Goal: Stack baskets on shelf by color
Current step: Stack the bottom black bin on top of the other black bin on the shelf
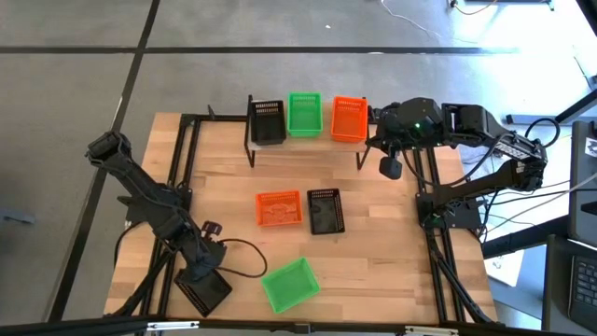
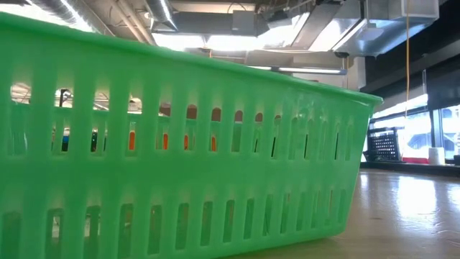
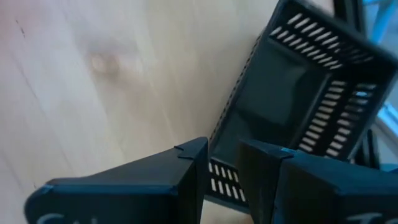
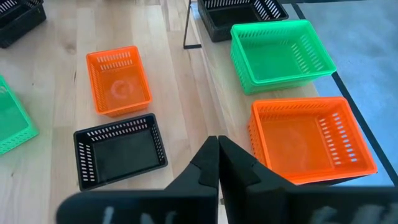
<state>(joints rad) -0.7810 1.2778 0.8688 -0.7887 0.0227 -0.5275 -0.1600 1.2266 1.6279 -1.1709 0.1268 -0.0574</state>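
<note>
1. Nearest the front edge of the pale wood tabletop (image 1: 373, 271) lies a bright green perforated plastic basket (image 1: 290, 284), skewed to the table's lines. In the low view its slotted wall fills nearly the whole picture.
2. Just beside the front left corner sits a black perforated plastic basket (image 1: 203, 290). The left gripper (image 3: 224, 163) is on its rim, the fingers astride the thin slotted wall, not yet closed on it.
3. These baskets look light, stiff and a little slick. In my judgement the rim or a short wall is the place to grip, since the slots give thin edges that fit between the fingers. A one-sided pinch may let a basket tilt.
4. Mid-table an orange perforated plastic basket (image 1: 279, 209) and a second black perforated plastic basket (image 1: 326, 210) stand side by side, close together.
5. At the far edge the low light-wood shelf on black metal legs (image 1: 308, 140) carries three stacks in a row: black baskets (image 1: 268, 121), green baskets (image 1: 304, 113) and orange baskets (image 1: 350, 118). The four loose baskets are not yet stacked.
6. The right gripper (image 4: 218, 163) hovers just beside the shelf's orange end, its fingers pressed together on nothing.
7. The tabletop is smooth, flat plank. Beyond it is grey floor, and windows and ceiling lights show in the low view.
</note>
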